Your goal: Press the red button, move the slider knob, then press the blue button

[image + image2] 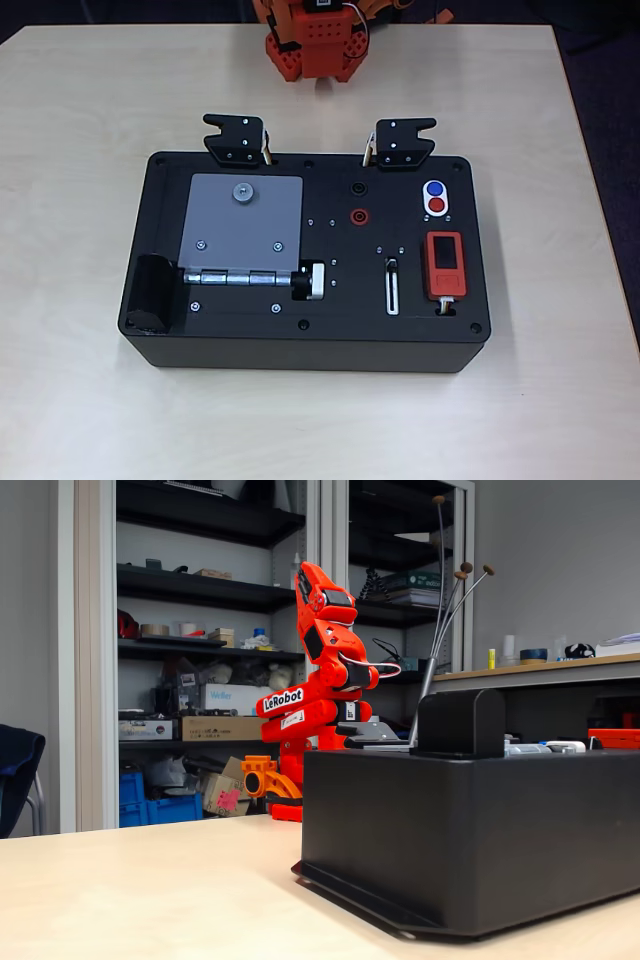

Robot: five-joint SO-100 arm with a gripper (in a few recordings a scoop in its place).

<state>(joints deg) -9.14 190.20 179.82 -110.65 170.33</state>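
A pale wooden table (90,120) carries a large black rectangular box (305,345) with rounded corners, its top panel set with fittings. In the fixed view the orange arm (315,705) stands folded behind the box, with its gripper (312,582) raised well above the panel and touching nothing; whether its jaws are apart or together cannot be told. On the left half of the panel lies a grey square hinged plate (242,225), with a round grey knob near the middle of its upper edge. Toward the right stands an orange-red rectangular unit with a black screen (444,264). Just above it sits a white oval plate (436,198) framing the small round glossy blue button (434,189) and, touching-close below, the equal red button (436,206). Left of the orange-red unit runs a narrow white-rimmed slot track (392,288), with the tiny dark slider knob (392,265) at its upper end.
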